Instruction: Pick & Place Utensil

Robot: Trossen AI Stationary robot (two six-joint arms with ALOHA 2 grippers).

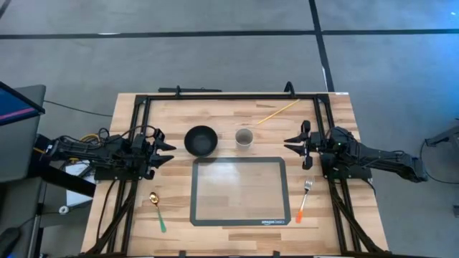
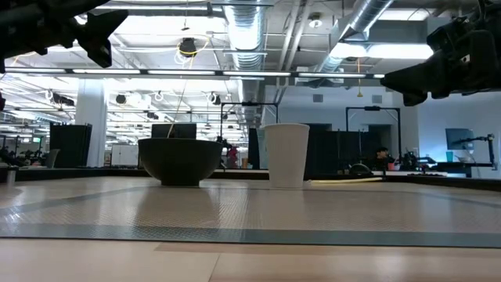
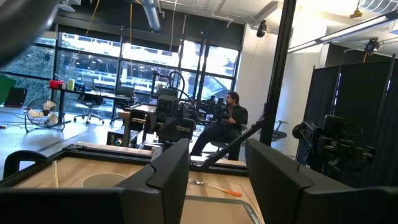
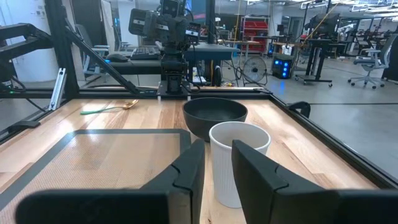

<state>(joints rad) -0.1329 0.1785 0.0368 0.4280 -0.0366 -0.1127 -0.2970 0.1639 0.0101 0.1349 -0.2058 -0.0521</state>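
Observation:
A fork (image 1: 304, 199) with an orange handle lies flat on the table right of the mat; it also shows far off in the left wrist view as the fork (image 3: 214, 186). A gold spoon (image 1: 157, 210) with a green handle lies flat left of the mat, seen too as the spoon (image 4: 112, 107). My left gripper (image 1: 166, 153) hovers open at the table's left side, above the wood. My right gripper (image 1: 292, 145) hovers open at the right side, pointing toward the white cup (image 4: 237, 162). Neither touches anything.
A dark bowl (image 1: 201, 140) and the white cup (image 1: 244, 137) stand at the far middle of the table. A grey-framed clear mat (image 1: 239, 190) lies in the centre. A thin yellow stick (image 1: 278, 111) lies near the far right. A person sits in the room beyond.

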